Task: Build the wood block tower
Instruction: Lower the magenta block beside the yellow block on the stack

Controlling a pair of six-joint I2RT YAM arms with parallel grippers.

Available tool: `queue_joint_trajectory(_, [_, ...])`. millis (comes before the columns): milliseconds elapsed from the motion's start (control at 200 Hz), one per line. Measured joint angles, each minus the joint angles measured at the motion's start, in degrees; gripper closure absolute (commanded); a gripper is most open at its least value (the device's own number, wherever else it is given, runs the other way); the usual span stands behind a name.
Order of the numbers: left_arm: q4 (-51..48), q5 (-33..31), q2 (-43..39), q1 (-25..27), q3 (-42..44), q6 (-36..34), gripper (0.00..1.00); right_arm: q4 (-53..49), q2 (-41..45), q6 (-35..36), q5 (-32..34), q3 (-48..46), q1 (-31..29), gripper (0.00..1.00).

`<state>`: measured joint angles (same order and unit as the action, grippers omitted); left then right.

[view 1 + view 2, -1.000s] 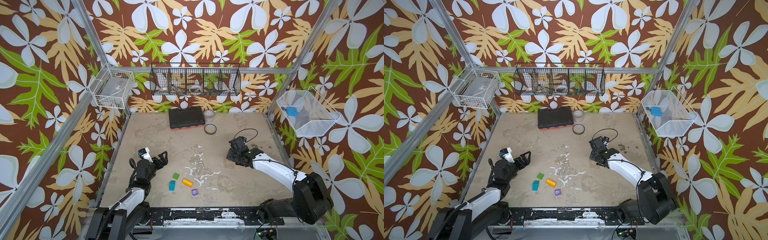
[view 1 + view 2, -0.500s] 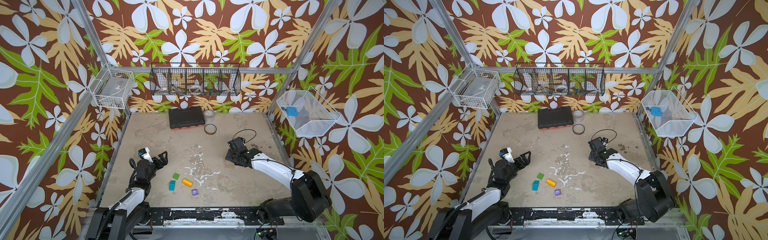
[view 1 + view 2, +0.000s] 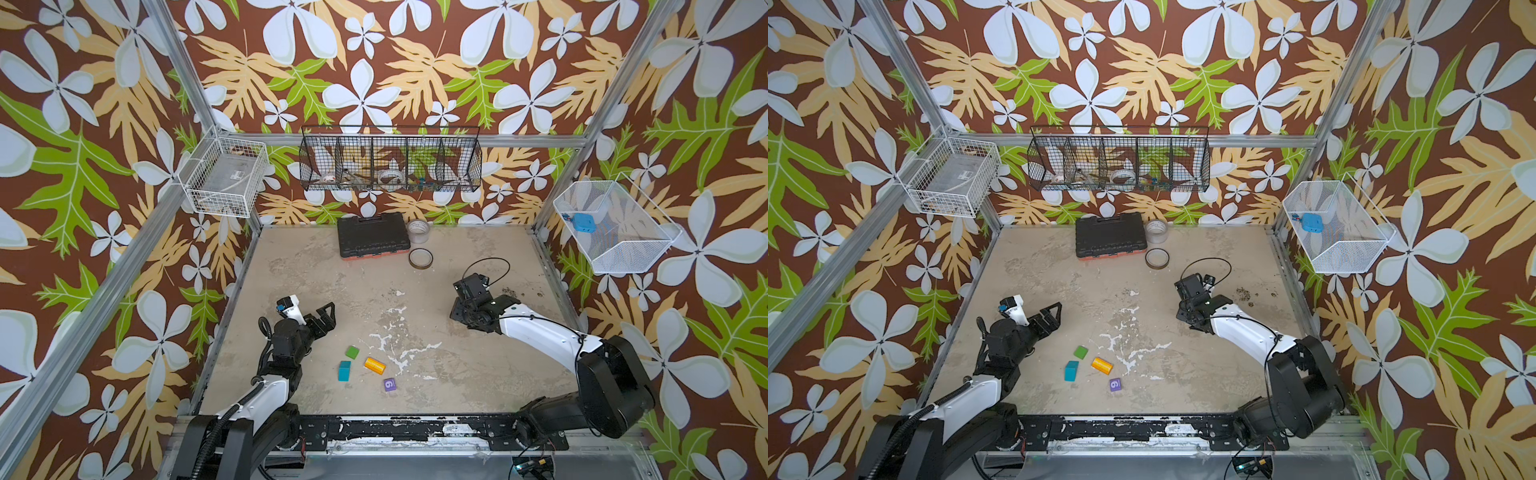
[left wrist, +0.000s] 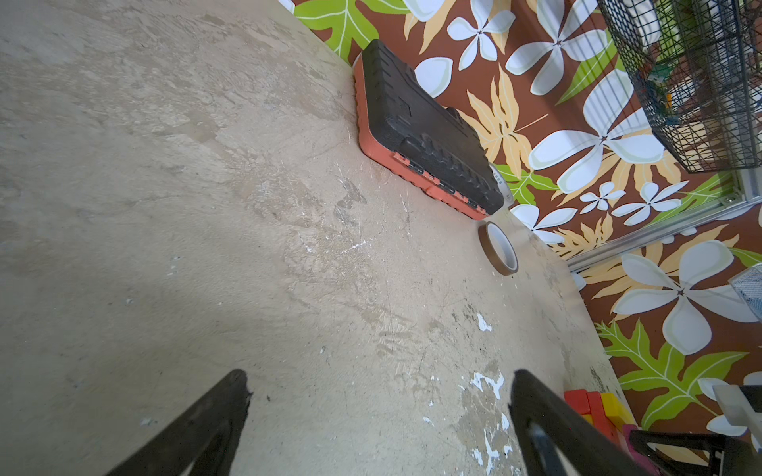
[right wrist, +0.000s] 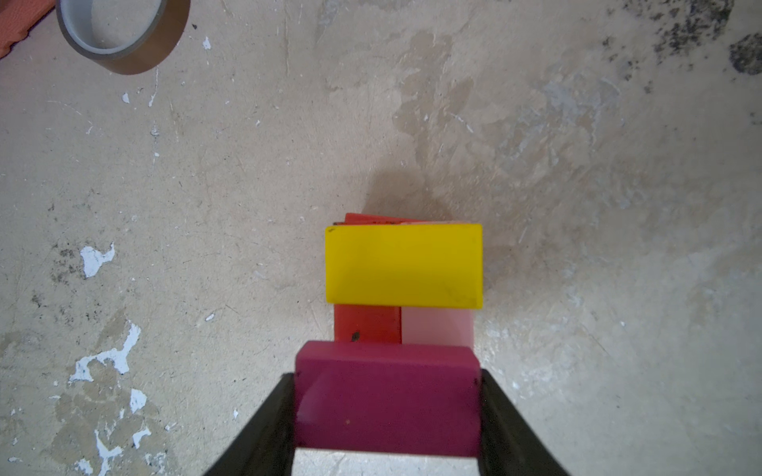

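The right end effector point(image 5: 386, 377) is clamping a magenta block point(image 5: 387, 408) by its short ends, holding it at the tower point(image 4: 598, 408), which is standing right of the middle of the bench point(image 3: 332, 270). There a glossy yellow block point(image 5: 404, 266) is lying across a red block point(image 5: 367, 325) and a pale pink block point(image 5: 437, 327) set side by side. A green block point(image 3: 352, 352), a teal block point(image 3: 344, 370), an orange block point(image 3: 374, 365) and a purple cube point(image 3: 389, 384) are lying loose near the front. The left end effector point(image 3: 325, 316) is hovering empty, spread wide.
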<state>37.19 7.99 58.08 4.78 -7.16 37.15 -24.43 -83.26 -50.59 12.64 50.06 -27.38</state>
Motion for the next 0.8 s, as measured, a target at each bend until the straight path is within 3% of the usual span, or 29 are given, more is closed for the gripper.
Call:
queue_joint_trajectory(661, [0.02, 0.0, 0.0, 0.0, 0.04, 0.0, 0.0, -2.27, -4.33, 3.48, 3.89, 3.45, 0.02, 0.56])
queue_joint_trajectory(802, [0.02, 0.0, 0.0, 0.0, 0.04, 0.0, 0.0, -2.34, -4.7, 4.0, 3.96, 3.61, 0.0, 0.46])
